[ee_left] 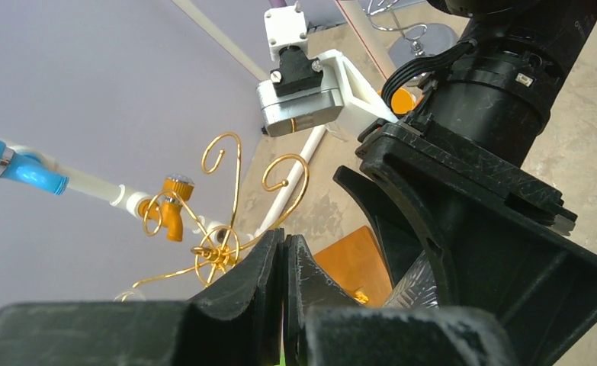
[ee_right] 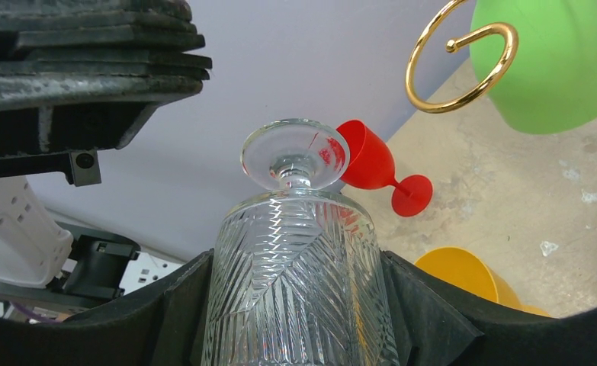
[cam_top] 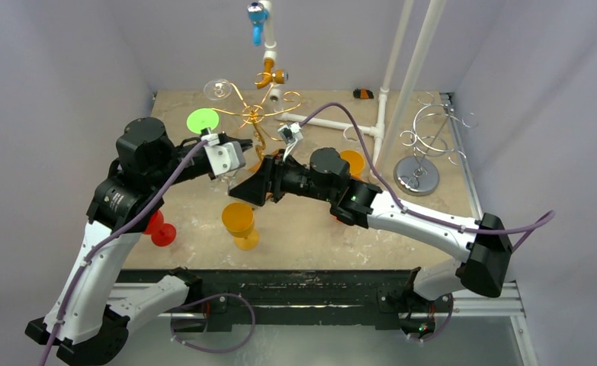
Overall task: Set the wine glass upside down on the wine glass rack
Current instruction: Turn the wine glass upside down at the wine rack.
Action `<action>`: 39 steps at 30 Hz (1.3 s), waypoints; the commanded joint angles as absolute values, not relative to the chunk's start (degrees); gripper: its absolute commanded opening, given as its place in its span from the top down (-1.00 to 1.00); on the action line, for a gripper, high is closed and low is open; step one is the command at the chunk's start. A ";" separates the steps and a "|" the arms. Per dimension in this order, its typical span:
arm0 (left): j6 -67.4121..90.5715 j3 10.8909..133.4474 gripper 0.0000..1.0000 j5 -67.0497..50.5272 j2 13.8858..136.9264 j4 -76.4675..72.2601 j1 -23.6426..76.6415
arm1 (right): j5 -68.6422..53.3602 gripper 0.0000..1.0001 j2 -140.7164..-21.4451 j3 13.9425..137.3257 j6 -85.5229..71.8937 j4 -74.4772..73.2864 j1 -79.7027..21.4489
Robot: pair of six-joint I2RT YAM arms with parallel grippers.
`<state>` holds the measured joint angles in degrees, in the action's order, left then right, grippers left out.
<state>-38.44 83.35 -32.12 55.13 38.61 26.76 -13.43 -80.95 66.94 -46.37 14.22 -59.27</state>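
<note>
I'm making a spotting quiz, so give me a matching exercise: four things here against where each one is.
Things: 1 clear cut-glass wine glass; 2 green plastic cup; 3 red plastic goblet; 4 silver wire rack.
Places: A right side of the table; B beside the left arm; C in the right gripper; D at the gold wire rack.
Pairs: 1-C, 2-D, 3-B, 4-A.

Wine glass (ee_right: 295, 282) of clear, ribbed cut glass; rack (cam_top: 253, 114) of glossy gold wire; under the rack, matt, scuffed table (cam_top: 318, 229).
</note>
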 commanded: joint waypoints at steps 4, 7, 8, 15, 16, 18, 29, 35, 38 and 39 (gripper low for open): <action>-28.71 90.00 0.24 -26.69 57.79 40.91 26.89 | -10.82 0.51 -74.61 67.07 -44.94 18.71 -56.99; -25.21 95.08 -0.22 -24.31 59.64 48.65 26.89 | -9.23 0.49 -70.78 65.71 -42.67 18.14 -54.55; -24.35 96.30 -0.32 -23.56 59.91 50.18 26.89 | -8.70 0.49 -69.29 65.58 -41.92 17.58 -53.97; -18.17 99.58 -0.52 -25.02 61.26 57.20 26.89 | -7.72 0.47 -66.88 67.03 -38.40 15.70 -53.26; -17.96 98.28 -0.51 -26.06 61.12 57.16 26.89 | -8.11 0.47 -67.07 67.24 -38.41 15.99 -53.26; -16.97 95.20 -0.49 -26.45 60.33 54.72 26.89 | -8.99 0.47 -67.54 67.72 -38.56 16.36 -53.26; -21.14 92.97 0.25 -25.79 62.26 48.98 26.89 | -10.88 0.45 -67.87 68.07 -39.32 18.52 -53.26; -23.54 93.35 0.92 -27.52 63.16 48.73 26.89 | -12.39 0.33 -69.51 68.60 -40.18 19.50 -53.25; -26.07 93.71 1.00 -26.39 63.18 47.61 26.89 | -13.58 0.04 -70.13 69.12 -40.38 18.74 -53.25; -27.62 93.57 1.00 -25.84 63.01 47.12 26.89 | -13.60 -0.05 -70.09 69.16 -40.42 18.10 -53.22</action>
<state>-24.69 91.90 -24.73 63.46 50.00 26.89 -9.52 -71.18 65.36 -41.08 12.34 -53.08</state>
